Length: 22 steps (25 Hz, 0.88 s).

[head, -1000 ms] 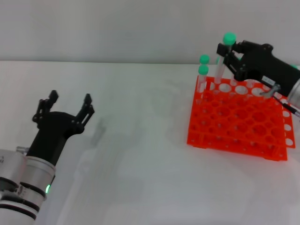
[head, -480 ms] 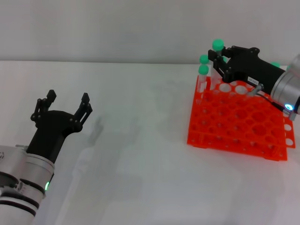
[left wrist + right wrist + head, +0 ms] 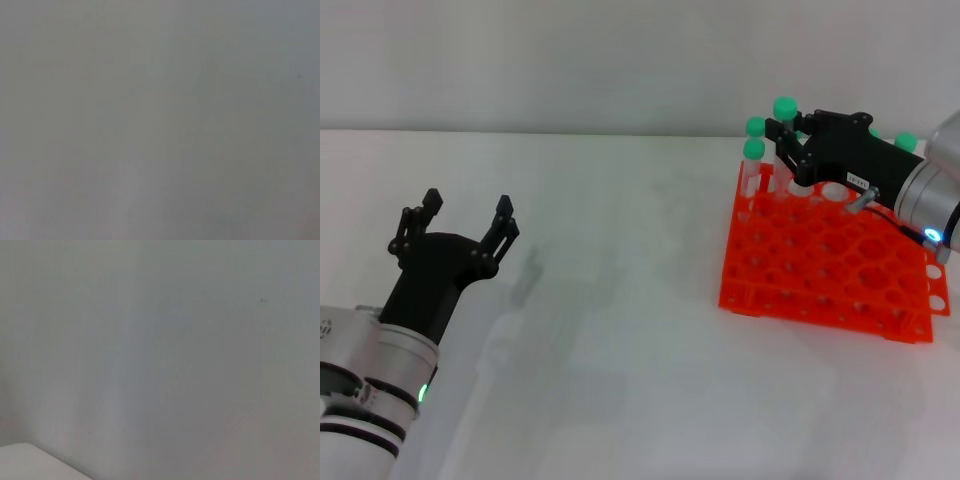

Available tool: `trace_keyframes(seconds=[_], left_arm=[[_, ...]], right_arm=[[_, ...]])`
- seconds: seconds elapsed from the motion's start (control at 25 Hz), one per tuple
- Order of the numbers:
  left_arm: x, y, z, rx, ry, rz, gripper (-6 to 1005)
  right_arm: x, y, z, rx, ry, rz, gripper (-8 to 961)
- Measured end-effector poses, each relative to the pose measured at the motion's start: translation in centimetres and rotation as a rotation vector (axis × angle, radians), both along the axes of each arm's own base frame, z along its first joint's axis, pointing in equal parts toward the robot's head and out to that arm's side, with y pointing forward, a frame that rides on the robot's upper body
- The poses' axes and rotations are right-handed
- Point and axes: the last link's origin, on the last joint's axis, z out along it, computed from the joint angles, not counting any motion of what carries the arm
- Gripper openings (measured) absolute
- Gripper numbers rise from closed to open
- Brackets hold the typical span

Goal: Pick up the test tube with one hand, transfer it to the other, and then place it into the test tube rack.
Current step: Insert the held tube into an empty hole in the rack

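Green-capped test tube (image 3: pixel 783 125) stands upright in rack (image 3: pixel 830 255), right claw (image 3: pixel 788 135) clamped on it; left claw (image 3: pixel 462 220) spread.

head view looks down on the table (image 3: pixel 620 300); both wrist views show blank grey.

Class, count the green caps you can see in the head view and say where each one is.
6: two caps at the rack's far left corner, one at the right gripper, one partly hidden just behind it, two behind its arm. Others may be hidden.
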Motion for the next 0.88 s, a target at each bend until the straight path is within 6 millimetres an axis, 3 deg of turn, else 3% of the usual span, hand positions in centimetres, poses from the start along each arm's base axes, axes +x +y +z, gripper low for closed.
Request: trace_keyframes(seconds=[0.88], left_arm=[[0.2, 0.1, -0.1, -0.010, -0.024, -0.008, 867]], right_arm=[[2.0, -0.4, -0.2, 0.016, 0.000, -0.062, 229]])
